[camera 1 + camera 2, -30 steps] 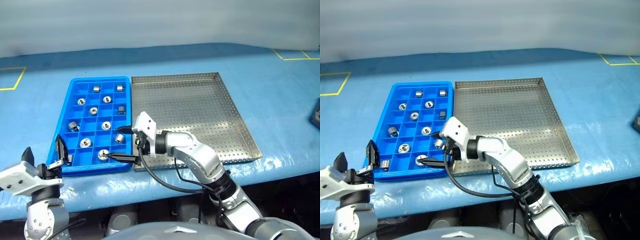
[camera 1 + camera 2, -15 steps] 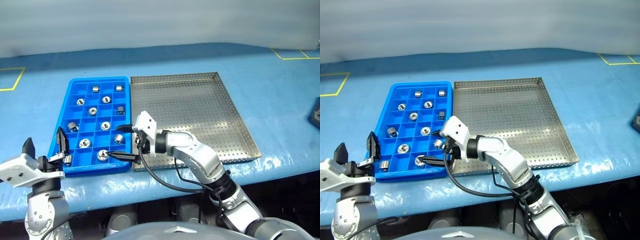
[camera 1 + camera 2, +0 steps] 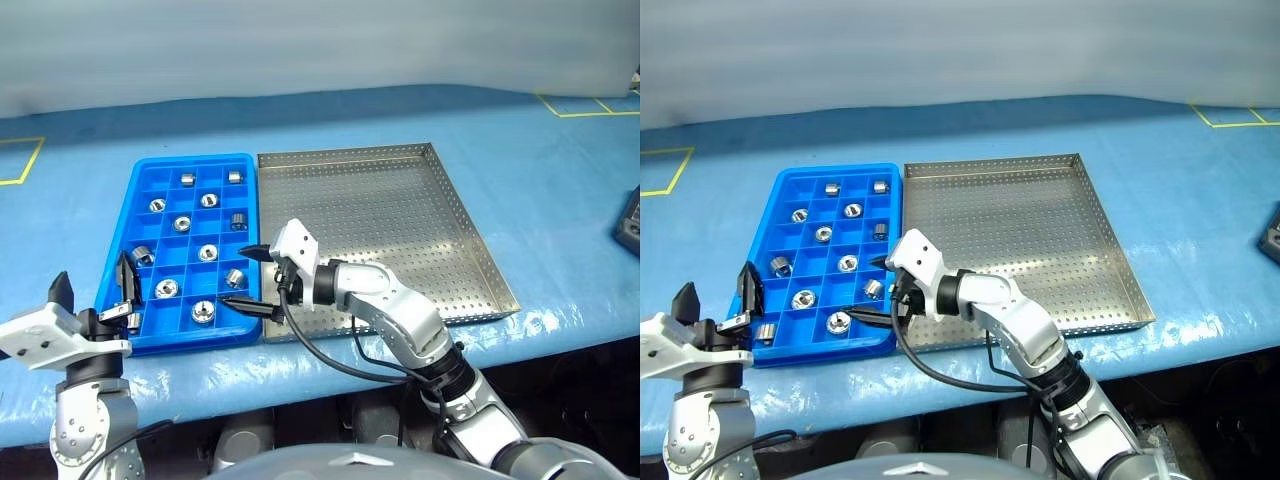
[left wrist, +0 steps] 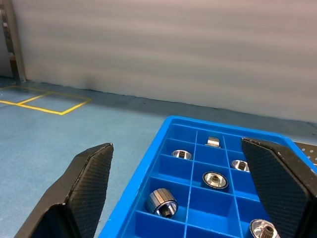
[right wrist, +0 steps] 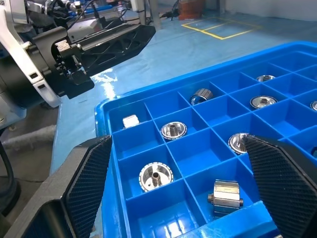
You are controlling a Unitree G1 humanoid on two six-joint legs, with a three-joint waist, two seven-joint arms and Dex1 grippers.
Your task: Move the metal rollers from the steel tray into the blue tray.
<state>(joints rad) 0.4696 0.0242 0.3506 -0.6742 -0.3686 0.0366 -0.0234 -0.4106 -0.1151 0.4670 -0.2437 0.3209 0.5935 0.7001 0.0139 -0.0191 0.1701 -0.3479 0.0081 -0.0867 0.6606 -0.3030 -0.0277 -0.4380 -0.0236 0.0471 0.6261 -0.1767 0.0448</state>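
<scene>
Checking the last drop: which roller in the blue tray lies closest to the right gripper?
The roller between the right gripper's open fingers, at the blue tray's edge beside the steel tray.

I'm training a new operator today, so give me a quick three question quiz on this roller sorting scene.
1. True or false: metal rollers remain in the steel tray.
2. Whose jaws reach over the blue tray's near right corner? A) left gripper B) right gripper
3. Fill in: both grippers' jaws are ____.

Key: 1 false, the metal rollers sit in blue compartments; 2 B; 3 open.
</scene>
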